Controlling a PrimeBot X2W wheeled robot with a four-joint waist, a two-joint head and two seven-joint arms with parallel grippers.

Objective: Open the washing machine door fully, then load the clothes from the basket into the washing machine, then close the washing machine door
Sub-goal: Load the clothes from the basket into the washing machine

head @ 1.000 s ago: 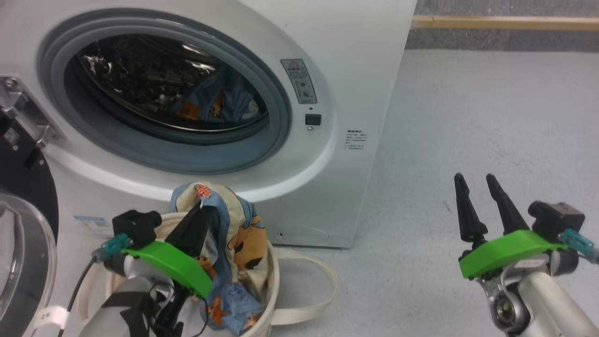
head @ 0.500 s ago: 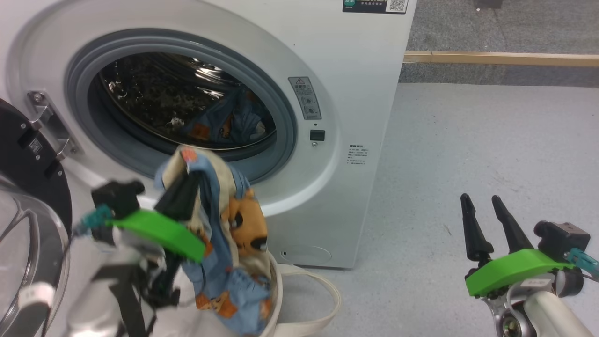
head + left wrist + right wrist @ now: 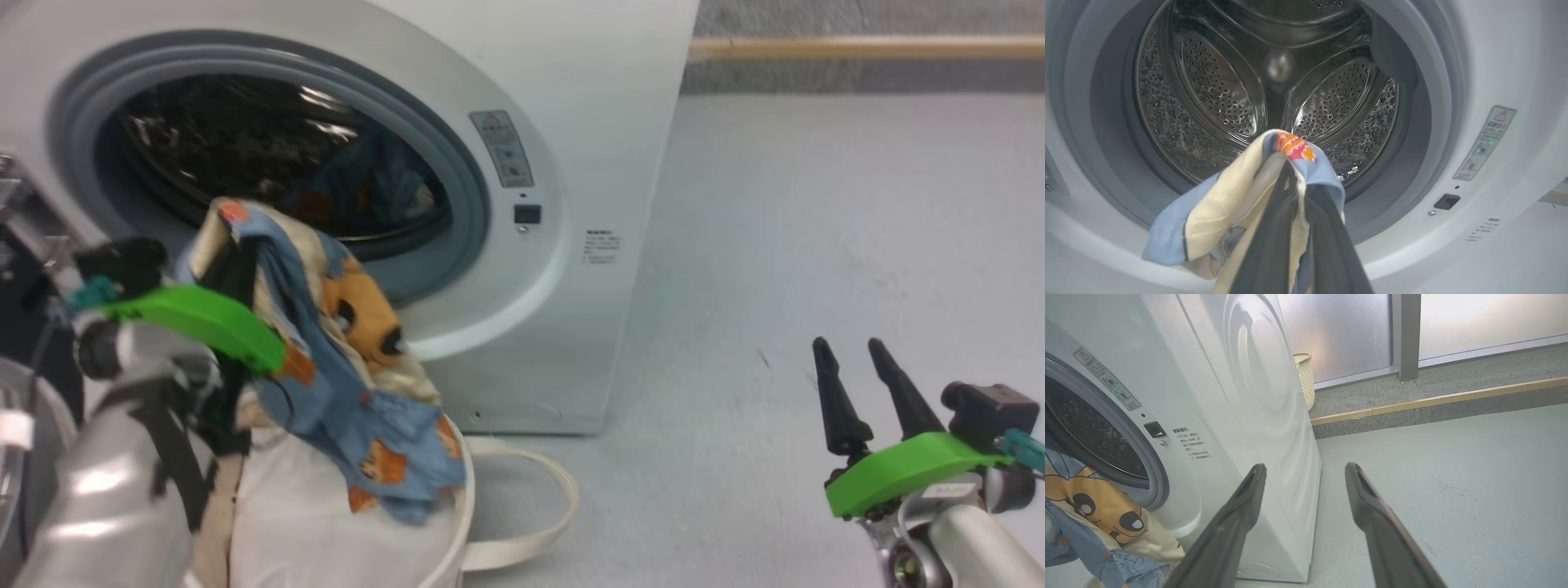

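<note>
The washing machine (image 3: 571,122) stands with its drum mouth (image 3: 269,163) uncovered; the washing machine door (image 3: 20,359) hangs swung out at the far left edge. My left gripper (image 3: 233,249) is shut on the clothes (image 3: 359,327), a blue cartoon-print piece that hangs from the fingers down to the basket (image 3: 453,523). In the left wrist view the clothes (image 3: 1237,204) wrap my left gripper (image 3: 1294,192) just in front of the steel drum (image 3: 1274,81). Another blue piece (image 3: 384,175) lies inside the drum. My right gripper (image 3: 857,351) (image 3: 1305,469) is open and holds nothing, low over the floor at the right.
A plain white cloth (image 3: 326,523) fills the basket, and a strap handle (image 3: 539,506) loops onto the grey floor (image 3: 816,204). A wooden strip (image 3: 1433,401) edges the floor at the back. A woven bin (image 3: 1305,377) stands behind the machine.
My left gripper has lifted the clothes up out of the basket and closer to the drum mouth. The head camera has shifted. The right gripper has stayed open in the same place.
</note>
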